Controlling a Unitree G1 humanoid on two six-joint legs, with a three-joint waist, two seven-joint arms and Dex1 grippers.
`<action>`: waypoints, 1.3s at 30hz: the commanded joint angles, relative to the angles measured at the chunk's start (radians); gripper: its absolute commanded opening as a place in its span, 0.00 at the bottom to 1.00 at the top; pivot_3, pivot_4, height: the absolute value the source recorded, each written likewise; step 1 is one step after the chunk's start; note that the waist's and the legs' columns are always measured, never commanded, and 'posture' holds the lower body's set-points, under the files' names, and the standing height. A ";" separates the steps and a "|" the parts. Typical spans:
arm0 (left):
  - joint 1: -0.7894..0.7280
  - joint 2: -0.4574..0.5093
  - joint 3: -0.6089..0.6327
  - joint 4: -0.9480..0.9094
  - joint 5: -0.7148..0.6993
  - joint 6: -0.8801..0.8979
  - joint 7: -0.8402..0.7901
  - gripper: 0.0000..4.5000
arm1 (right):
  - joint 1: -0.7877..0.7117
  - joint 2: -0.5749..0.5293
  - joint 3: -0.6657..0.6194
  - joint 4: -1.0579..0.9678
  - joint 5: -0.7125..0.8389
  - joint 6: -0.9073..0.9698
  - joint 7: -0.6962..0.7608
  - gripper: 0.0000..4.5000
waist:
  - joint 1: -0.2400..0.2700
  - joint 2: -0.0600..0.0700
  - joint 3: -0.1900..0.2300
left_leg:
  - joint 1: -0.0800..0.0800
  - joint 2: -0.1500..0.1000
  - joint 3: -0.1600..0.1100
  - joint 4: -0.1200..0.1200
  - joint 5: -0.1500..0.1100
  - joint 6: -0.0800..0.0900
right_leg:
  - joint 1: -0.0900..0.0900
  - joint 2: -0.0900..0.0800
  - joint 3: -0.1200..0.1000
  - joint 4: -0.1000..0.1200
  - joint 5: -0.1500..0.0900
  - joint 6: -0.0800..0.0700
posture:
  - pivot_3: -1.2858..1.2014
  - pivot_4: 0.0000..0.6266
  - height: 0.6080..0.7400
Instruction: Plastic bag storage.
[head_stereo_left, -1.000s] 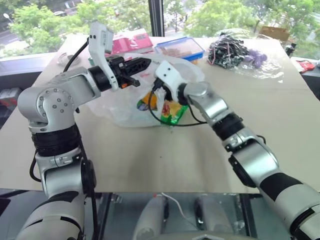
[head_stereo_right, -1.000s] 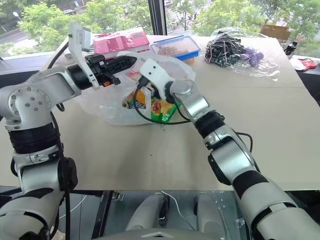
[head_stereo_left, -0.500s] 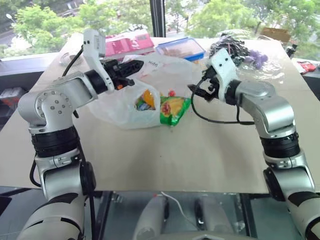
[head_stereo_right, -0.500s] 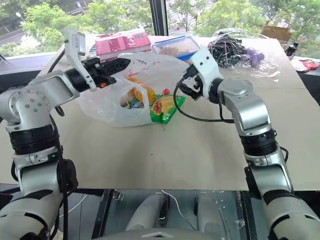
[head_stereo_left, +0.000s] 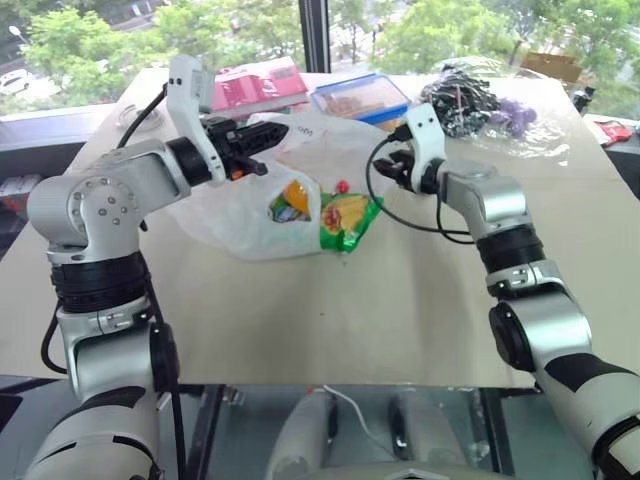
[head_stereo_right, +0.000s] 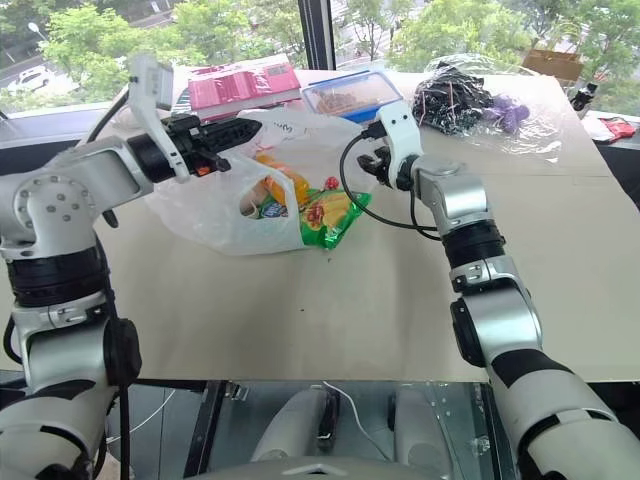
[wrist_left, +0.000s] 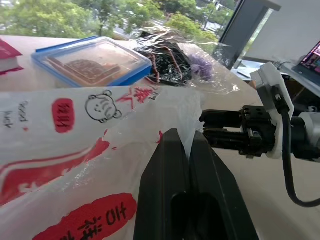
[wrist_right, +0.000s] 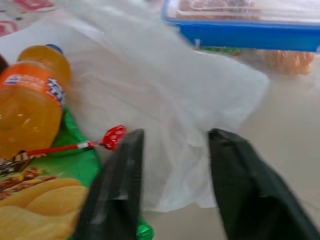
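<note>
A: Where does the thin, crinkly, translucent white plastic bag with red lettering (head_stereo_left: 250, 215) sit?

B: On the pale beige surface (head_stereo_left: 330, 310), a little left of its middle. Its mouth gapes towards the right gripper. An orange soft-drink bottle (head_stereo_right: 280, 180) lies inside, a shiny green snack packet (head_stereo_left: 347, 218) lies at the mouth, partly out, and a red lollipop on a thin stick (wrist_right: 112, 136) rests on the packet.

A: Left gripper (wrist_left: 186, 145)?

B: Raised above the surface, pointing roughly level across the bag. Jaws pressed together on the bag's upper edge; a fold of film is pinched between the black fingers (wrist_left: 165, 165) in the left wrist view, holding that edge lifted.

A: Right gripper (head_stereo_left: 388, 170)?

B: Just beside the bag's right edge, above the surface, pointing at the bag's mouth. Jaws parted, nothing between them; the bag film shows through the gap.

A: Behind the bag?

B: A clear box with a blue lid (head_stereo_left: 358, 97), a pink flat pack (head_stereo_left: 258, 85) left of it, and a clear bag of dark cords and purple things (head_stereo_left: 470, 105) to the right, all apart from the white bag.
</note>
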 joint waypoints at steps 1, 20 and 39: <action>0.002 0.036 0.010 -0.050 -0.013 0.006 -0.022 0.38 | -0.040 -0.023 -0.018 0.022 -0.007 -0.062 0.017 0.05 | -0.001 0.000 0.000 | 0.000 0.000 0.000 0.000 0.000 0.000 | 0.000 0.000 0.000 0.000 0.000 0.000 | 0.52 0.24 0.94; 0.178 0.355 0.070 -0.222 -0.300 0.253 -0.388 0.86 | 0.106 -0.087 -0.033 -0.329 0.023 0.084 0.040 0.73 | -0.003 0.000 0.000 | -0.001 0.001 0.001 -0.001 0.000 0.000 | -0.002 -0.002 0.002 0.000 0.000 0.000 | 0.52 0.24 0.94; 0.374 -0.018 -0.139 -0.485 -0.210 0.247 0.174 0.86 | -0.158 0.010 -0.113 0.364 0.012 -0.208 -0.014 0.73 | 0.003 0.000 0.000 | 0.001 0.000 0.001 -0.001 0.000 0.000 | 0.001 -0.001 0.001 0.000 0.000 0.000 | 0.52 0.24 0.94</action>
